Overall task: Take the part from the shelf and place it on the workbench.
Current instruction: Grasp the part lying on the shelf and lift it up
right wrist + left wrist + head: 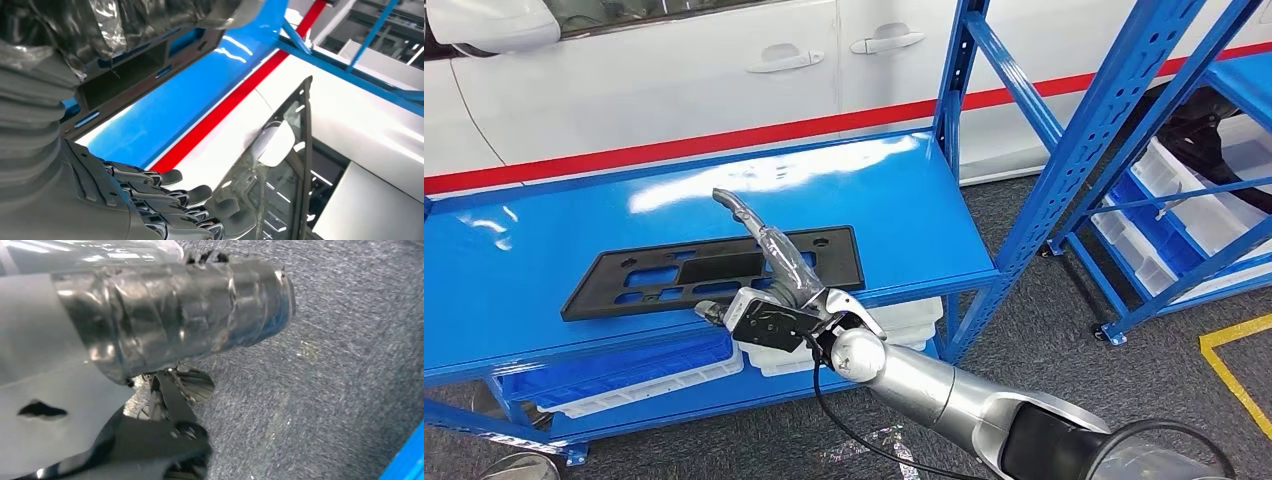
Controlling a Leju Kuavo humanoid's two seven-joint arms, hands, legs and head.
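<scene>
The part, a long flat black plate (pixel 674 275) with cut-outs, lies on the blue shelf (pixel 874 190) near its front edge. My right hand (pixel 774 305) is at that edge by the plate's right half. Its fingers stretch up and over the plate. In the right wrist view the thumb (pixel 75 30) lies against the plate (pixel 130 70), while the dark fingers (pixel 185 195) are stretched out and apart from it, gripping nothing. My left hand (pixel 165 315) hangs over the grey carpet with nothing in it.
White bins (pixel 634 385) sit on the lower level under the shelf. A second blue rack (pixel 1124 150) with white bins (pixel 1184 200) stands to the right. A white car (pixel 674 70) with a red stripe is behind. A yellow line (pixel 1229 370) marks the carpet.
</scene>
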